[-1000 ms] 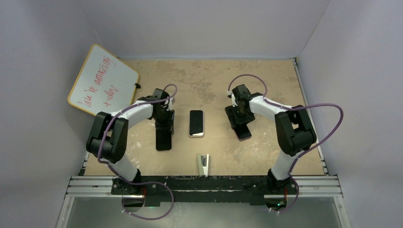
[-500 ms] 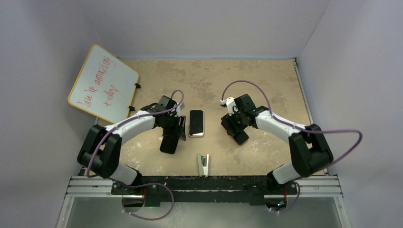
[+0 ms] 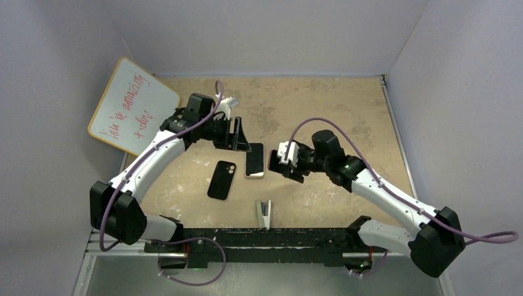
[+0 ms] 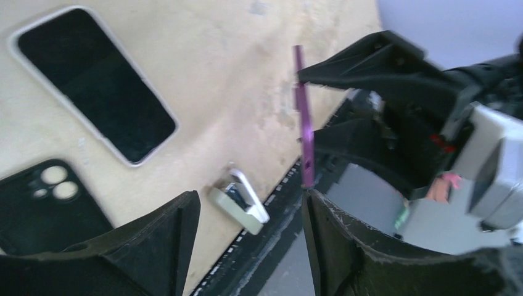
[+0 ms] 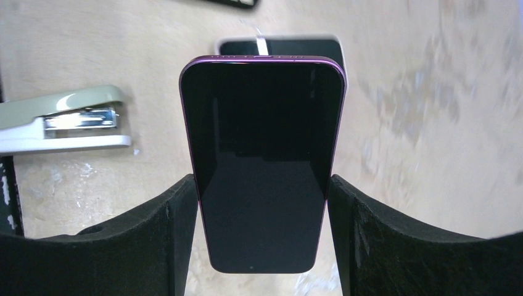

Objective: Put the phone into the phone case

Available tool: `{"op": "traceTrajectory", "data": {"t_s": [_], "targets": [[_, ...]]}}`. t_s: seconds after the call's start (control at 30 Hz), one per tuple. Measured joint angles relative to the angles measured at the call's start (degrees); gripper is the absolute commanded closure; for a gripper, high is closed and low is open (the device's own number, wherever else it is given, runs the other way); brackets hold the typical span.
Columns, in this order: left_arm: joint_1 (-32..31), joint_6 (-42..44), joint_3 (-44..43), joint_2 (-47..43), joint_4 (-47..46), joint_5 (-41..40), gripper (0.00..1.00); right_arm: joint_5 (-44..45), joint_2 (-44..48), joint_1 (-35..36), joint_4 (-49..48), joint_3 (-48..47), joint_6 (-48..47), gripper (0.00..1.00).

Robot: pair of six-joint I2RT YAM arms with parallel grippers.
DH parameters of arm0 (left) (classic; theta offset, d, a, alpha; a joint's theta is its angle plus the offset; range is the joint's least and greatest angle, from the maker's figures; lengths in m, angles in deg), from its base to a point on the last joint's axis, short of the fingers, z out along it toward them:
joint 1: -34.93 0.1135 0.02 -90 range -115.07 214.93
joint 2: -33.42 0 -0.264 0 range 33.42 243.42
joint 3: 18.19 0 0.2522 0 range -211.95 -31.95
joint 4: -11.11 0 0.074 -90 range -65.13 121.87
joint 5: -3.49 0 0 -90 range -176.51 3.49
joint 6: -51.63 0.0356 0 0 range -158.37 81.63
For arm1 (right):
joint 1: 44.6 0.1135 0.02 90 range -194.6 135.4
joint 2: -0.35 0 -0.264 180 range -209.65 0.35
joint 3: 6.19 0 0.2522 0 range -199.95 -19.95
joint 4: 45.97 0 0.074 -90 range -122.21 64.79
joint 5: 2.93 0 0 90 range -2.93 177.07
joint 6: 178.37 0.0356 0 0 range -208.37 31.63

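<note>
The tan table (image 3: 308, 105) now bears the released black phone case (image 3: 221, 180). The left gripper (image 3: 239, 135) gapes empty, while the right gripper (image 3: 277, 163), clamping the purple phone (image 5: 262, 154), has lifted it toward insertion.

Two phones (image 3: 255, 160) (image 5: 262, 166); one case (image 3: 221, 180), stapler (image 3: 264, 213), whiteboard (image 3: 132, 105)

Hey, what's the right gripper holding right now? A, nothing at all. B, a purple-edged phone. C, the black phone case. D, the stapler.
B: in the right wrist view the right gripper is clamped on the purple-edged phone, whose dark screen faces the camera.
</note>
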Motion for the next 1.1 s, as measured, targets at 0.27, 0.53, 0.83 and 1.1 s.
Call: {"op": "traceTrajectory", "data": {"t_s": [0.27,0.53,0.83,1.1], "targets": [[0.0,0.1,0.4,0.1,0.5,10.6,0.36,0.9,-1.8,8.2,-0.1,-1.9,-10.9,0.77],[0.0,2.1,3.3,2.3,1.6,12.3,0.39,3.9,-5.4,11.4,-0.3,-5.9,-14.6,0.77],[-0.2,2.1,6.1,2.9,0.1,13.9,0.75,5.9,-7.4,13.0,-1.4,-5.9,-14.2,0.76],[-0.5,0.8,9.6,2.7,-2.8,15.3,1.0,8.1,-9.7,14.1,-2.3,-5.9,-13.7,0.53]]}}
